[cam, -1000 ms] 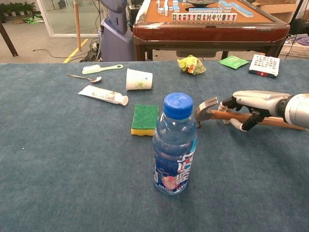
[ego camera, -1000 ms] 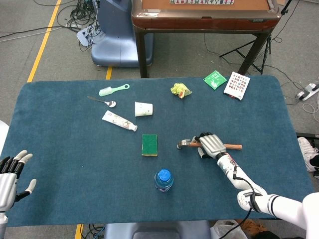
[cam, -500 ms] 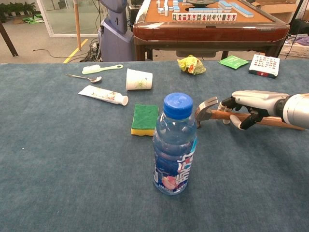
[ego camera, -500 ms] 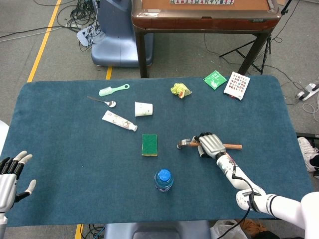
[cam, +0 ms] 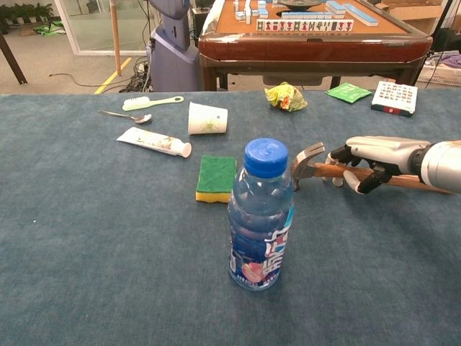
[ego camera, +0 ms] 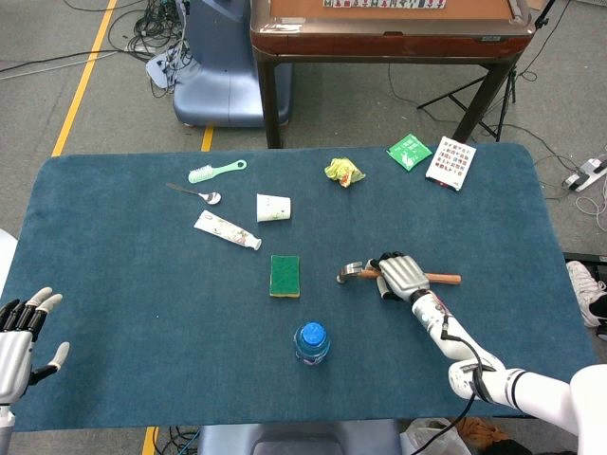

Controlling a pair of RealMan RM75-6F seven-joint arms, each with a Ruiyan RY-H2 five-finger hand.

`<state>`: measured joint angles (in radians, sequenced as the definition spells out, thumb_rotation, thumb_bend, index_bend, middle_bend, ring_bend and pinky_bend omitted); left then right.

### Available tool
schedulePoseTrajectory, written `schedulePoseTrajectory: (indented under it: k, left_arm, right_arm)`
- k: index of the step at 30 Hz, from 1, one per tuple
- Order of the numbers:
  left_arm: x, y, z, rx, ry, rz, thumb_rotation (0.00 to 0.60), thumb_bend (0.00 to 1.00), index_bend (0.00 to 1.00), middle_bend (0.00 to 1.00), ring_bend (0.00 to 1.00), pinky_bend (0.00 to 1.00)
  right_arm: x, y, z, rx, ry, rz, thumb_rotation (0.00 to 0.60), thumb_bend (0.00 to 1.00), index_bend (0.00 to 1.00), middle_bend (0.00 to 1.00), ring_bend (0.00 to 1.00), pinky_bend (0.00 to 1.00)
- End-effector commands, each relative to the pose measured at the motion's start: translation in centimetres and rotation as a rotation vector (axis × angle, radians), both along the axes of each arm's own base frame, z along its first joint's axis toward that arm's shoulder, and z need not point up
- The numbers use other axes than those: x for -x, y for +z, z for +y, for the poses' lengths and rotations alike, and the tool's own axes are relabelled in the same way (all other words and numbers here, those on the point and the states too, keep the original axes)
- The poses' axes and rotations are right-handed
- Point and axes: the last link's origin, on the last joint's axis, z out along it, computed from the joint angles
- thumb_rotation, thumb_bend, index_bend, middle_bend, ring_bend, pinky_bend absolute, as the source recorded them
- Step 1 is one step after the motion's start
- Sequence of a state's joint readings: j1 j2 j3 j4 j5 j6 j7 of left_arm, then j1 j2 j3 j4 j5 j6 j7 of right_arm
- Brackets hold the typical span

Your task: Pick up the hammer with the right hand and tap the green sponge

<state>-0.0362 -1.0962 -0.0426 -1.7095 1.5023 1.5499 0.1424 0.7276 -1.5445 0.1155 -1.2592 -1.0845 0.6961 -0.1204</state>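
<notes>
The hammer [ego camera: 350, 275] lies right of the table's centre, its metal head pointing left and its wooden handle [ego camera: 444, 279] running right. My right hand [ego camera: 400, 275] covers the handle just behind the head, and its fingers curl around it. In the chest view the hammer [cam: 308, 161] sits with its head tipped a little off the cloth, gripped by the right hand [cam: 374, 155]. The green sponge [ego camera: 285, 275] lies flat to the left of the hammer head, and the sponge [cam: 216, 176] shows a yellow underside. My left hand [ego camera: 19, 336] hovers at the table's near left corner, fingers spread and empty.
A blue-capped water bottle [ego camera: 312, 343] stands near the front edge, below the sponge. A paper cup [ego camera: 273, 208], toothpaste tube [ego camera: 228, 230], spoon [ego camera: 194, 192] and toothbrush [ego camera: 216, 171] lie back left. A crumpled wrapper [ego camera: 344, 172], green packet [ego camera: 409, 151] and printed card [ego camera: 450, 162] lie at the back right.
In the chest view the hammer head has stayed in place under the right hand. The left hand has stayed still at the corner.
</notes>
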Motion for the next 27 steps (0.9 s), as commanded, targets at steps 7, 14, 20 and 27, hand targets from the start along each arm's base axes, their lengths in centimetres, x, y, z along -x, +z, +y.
schedulePoseTrajectory:
  k: [7,14,20,27]
  left_arm:
    - [-0.06,-0.04,0.09,0.005,-0.001,0.001,0.600,0.28,0.18,0.13,0.15,0.08]
    - [-0.04,-0.07,0.13,0.006,-0.001,0.002,0.600,0.28,0.18,0.13,0.15,0.08]
    - [0.00,-0.09,0.15,0.009,-0.001,0.003,0.600,0.28,0.18,0.13,0.15,0.08]
    - [0.05,-0.10,0.15,0.012,0.001,0.004,0.600,0.28,0.18,0.13,0.15,0.08]
  right_arm:
    - [-0.12,-0.15,-0.15,0.002,-0.001,-0.005,0.599,0.70,0.34,0.38,0.18,0.20]
    - [-0.21,-0.07,-0.13,0.013,0.007,-0.012,0.600,0.68,0.35,0.45,0.21,0.20]
    - [0.05,-0.10,0.04,0.016,0.005,-0.009,0.600,0.68,0.37,0.49,0.23,0.20]
    - [0.18,-0.19,0.11,0.017,0.002,-0.006,0.600,0.68,0.41,0.53,0.26,0.20]
